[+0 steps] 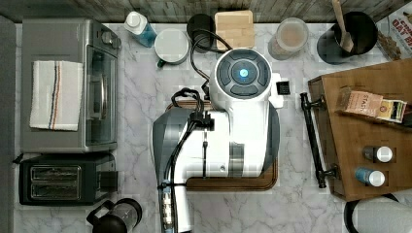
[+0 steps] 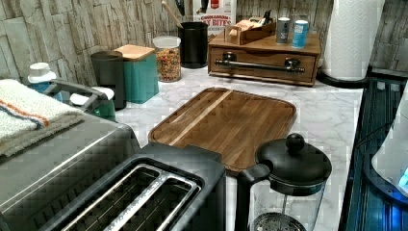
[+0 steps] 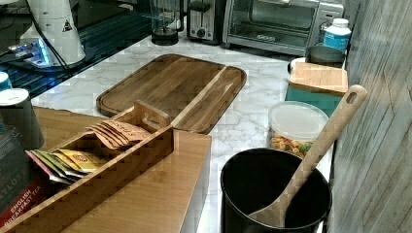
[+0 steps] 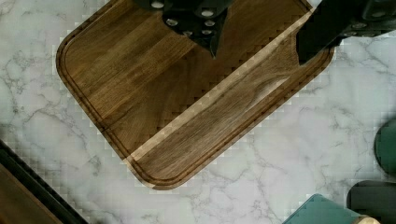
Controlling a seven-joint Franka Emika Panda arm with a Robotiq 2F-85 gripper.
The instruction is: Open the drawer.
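Overhead, the hand point(image 4: 257, 53) hangs above the board point(image 4: 187, 98), its two dark fingers point(image 4: 322, 32) spread apart with bare wood showing between them and nothing in their grip. Seen in the top view, the white arm point(image 1: 243, 111) covers most of the board, which lies flat on the marble desk point(image 1: 141, 111). To the top view's right of the board stands the cabinet point(image 1: 369, 145), well apart from the hand, and the drawer point(image 2: 264, 62) sits shut in its front, flush with the frame. Its black handle point(image 1: 313, 141) runs across that front on two posts, facing the board over a strip of bare marble. On the cabinet top rest a tray of tea packets point(image 3: 107, 141) and two small bottles point(image 1: 376, 165). Beyond the board, against the wall, stand a teal box with a wooden lid point(image 3: 318, 85), a cereal jar point(image 3: 296, 126) and a black pot holding a wooden spoon point(image 3: 311, 155). On the board's far side from the cabinet are a toaster oven point(image 1: 68, 87) with a folded towel point(image 1: 56, 94) on it, a toaster point(image 1: 63, 179) and a French press point(image 2: 288, 178).
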